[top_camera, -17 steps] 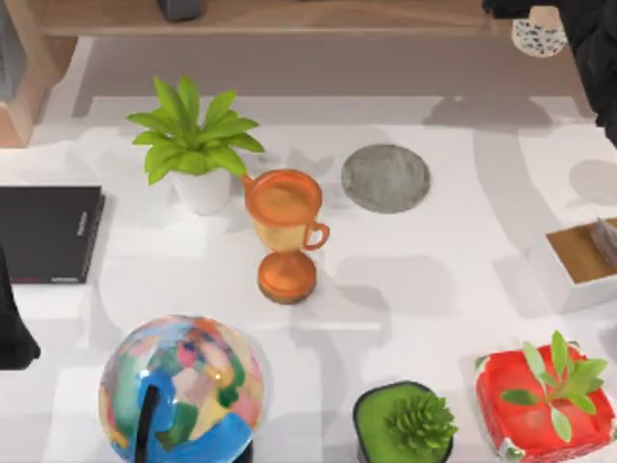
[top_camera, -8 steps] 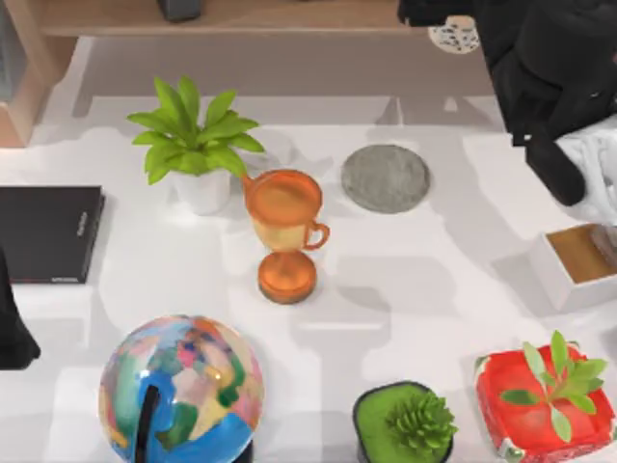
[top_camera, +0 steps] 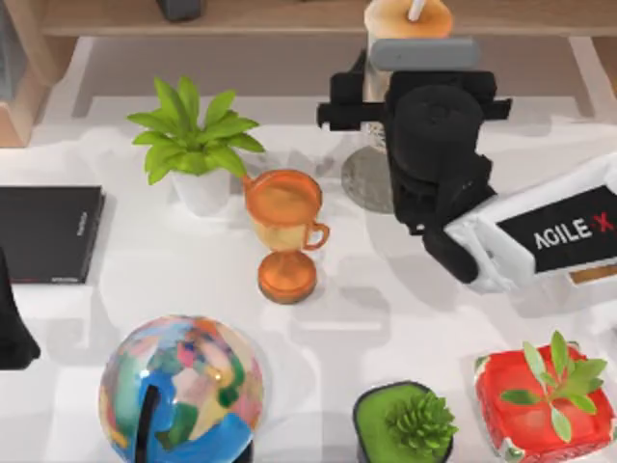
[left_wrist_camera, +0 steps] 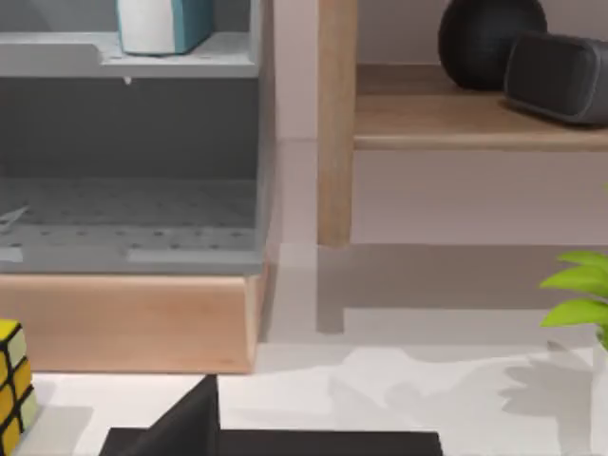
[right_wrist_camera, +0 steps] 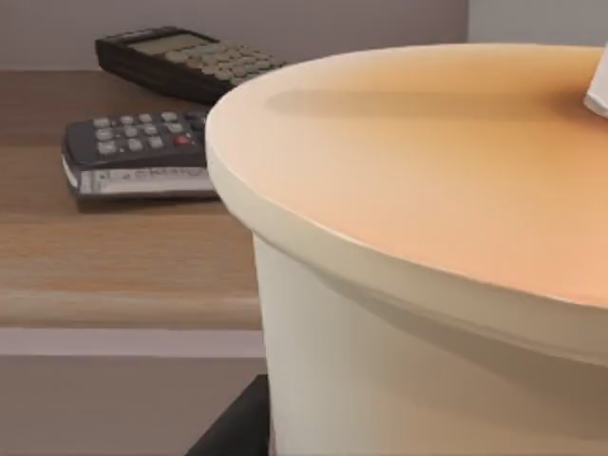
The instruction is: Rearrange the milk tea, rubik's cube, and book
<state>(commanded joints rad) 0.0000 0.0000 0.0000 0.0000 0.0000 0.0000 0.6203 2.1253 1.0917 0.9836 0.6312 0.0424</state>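
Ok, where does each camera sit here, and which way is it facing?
Top: above the table, looking down; right arm holds the milk tea at the back, left arm parked at the left edge.
Left wrist: low, facing the shelves, rubik's cube and book; a dark wedge, perhaps its jaws.
Right wrist: tight against the milk tea, calculators behind.
Shared: milk tea, top and right wrist.

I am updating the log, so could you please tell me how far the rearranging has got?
Nothing looks finished yet. In hand: the right gripper carries the opaque cream-white cup of pale orange milk tea above the round grey coaster. Left: the yellow-faced rubik's cube sits untouched, the teal-blue book waits on its grey shelf.
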